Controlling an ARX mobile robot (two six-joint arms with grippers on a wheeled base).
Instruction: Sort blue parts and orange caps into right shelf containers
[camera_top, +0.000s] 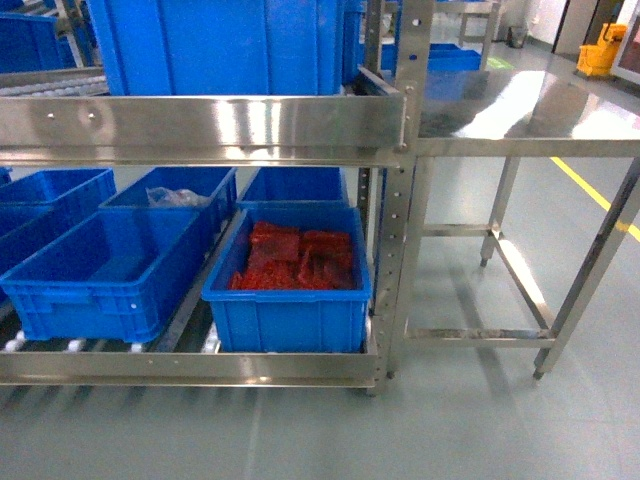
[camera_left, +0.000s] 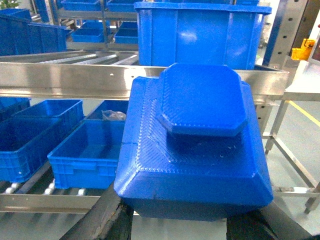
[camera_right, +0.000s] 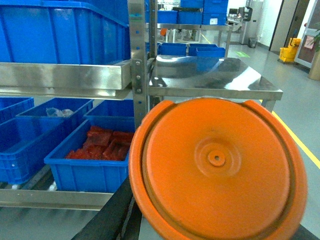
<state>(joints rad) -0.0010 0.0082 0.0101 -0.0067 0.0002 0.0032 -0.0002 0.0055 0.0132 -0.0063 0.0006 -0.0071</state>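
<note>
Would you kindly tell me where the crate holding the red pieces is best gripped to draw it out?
Grip the crate's front rim, coming from the front and slightly above. A neighbouring crate stands close on its left, the shelf post on its right, and the upper rail runs overhead; only the thick front rim faces out freely.

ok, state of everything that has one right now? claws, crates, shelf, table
left claw: shut on blue part
right claw: shut on orange cap
front right crate: on the lower shelf rollers, partly filled with red pieces
front left crate: on the lower shelf, looks empty
rear crate: holds a clear bag
upper crate: on top level, contents hidden
steel table: nothing seen on top
</note>
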